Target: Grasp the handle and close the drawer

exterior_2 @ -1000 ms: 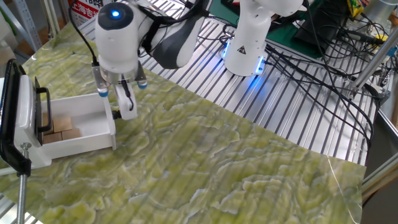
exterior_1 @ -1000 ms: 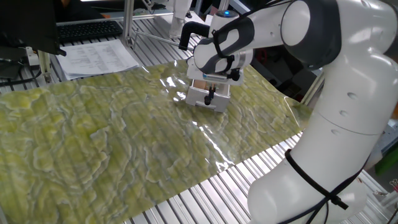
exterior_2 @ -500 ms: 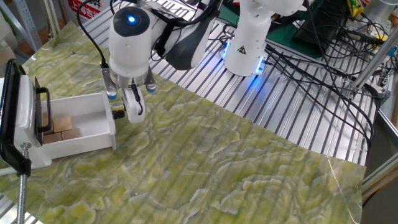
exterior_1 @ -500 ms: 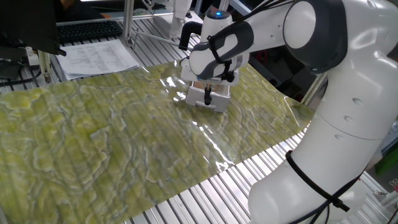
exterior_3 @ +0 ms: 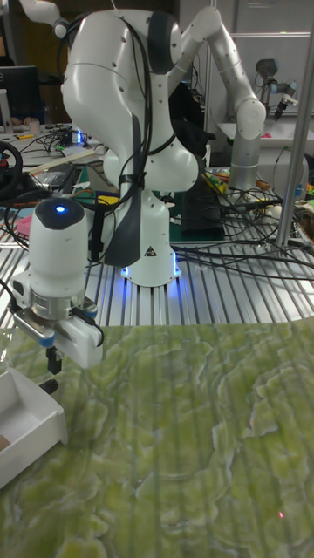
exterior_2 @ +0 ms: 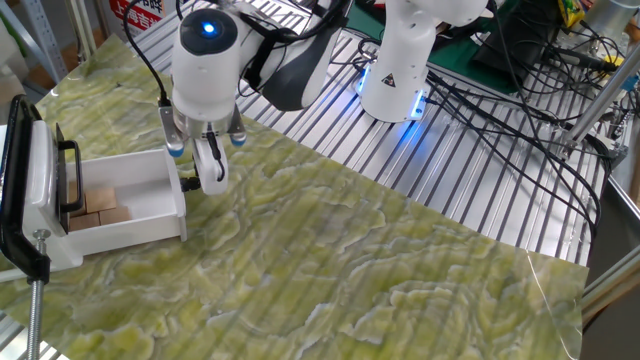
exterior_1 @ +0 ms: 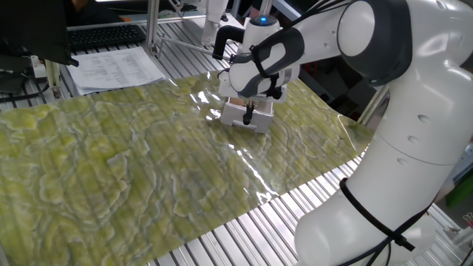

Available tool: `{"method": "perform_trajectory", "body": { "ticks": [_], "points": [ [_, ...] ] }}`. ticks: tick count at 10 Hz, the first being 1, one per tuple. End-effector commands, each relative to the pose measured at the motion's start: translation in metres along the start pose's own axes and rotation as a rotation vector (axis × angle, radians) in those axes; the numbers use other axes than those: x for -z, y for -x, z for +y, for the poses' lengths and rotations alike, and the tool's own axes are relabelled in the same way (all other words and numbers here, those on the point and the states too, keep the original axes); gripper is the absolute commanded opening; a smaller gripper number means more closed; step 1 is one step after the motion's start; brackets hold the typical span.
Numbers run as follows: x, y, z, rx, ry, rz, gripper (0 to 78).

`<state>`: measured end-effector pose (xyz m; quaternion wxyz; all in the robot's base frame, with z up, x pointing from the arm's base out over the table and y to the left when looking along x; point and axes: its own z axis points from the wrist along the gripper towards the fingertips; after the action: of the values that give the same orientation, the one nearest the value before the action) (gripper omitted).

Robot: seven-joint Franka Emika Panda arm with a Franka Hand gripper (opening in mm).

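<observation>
Going left to right in the other fixed view, the drawer (exterior_2: pixel 125 205) sits pulled out of its white housing (exterior_2: pixel 35 190), with tan wooden blocks (exterior_2: pixel 98 210) showing inside, all to the left of the pincer (exterior_2: pixel 205 170). The drawer's flat front panel faces right, toward the pincer, and the handle (exterior_2: pixel 189 184), a tiny black knob, sticks out from it just beside the fingertips. The pincer points down, low over the green patterned tabletop (exterior_2: pixel 350 270), right in front of the drawer front.

In the one fixed view the pincer (exterior_1: pixel 249 112) hangs directly before the white front of the drawer (exterior_1: pixel 247 114), and its dark fingers hide the handle, so the knob itself cannot be picked out there. In the tall fixed view the pincer (exterior_3: pixel 51 364) hovers just above and to the right of the drawer (exterior_3: pixel 30 423), with a small dark spot below it that may be the handle.

Whether the fingers stand apart or are closed I cannot tell; they are too small and dark.

By my reckoning the step in hand is the push: the pincer is at the handle, and the drawer is not yet shut. The next move calls for a straight push leftward into the housing, kept level so the drawer does not jam.
</observation>
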<state>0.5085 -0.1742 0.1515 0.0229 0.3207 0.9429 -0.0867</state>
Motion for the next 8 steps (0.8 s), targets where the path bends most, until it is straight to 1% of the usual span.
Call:
{"method": "perform_trajectory", "body": {
  "ticks": [1,3,4,8],
  "points": [
    [0.0008,0.0010,0.0000,0.007,0.040,0.012,0.0],
    [0.0003,0.0009,0.0002,0.012,0.041,0.010,0.0],
    [0.0002,0.0009,0.0002,0.012,0.041,0.010,77.4],
    [0.0002,0.0009,0.0002,0.012,0.041,0.010,77.4]
  ]
}}
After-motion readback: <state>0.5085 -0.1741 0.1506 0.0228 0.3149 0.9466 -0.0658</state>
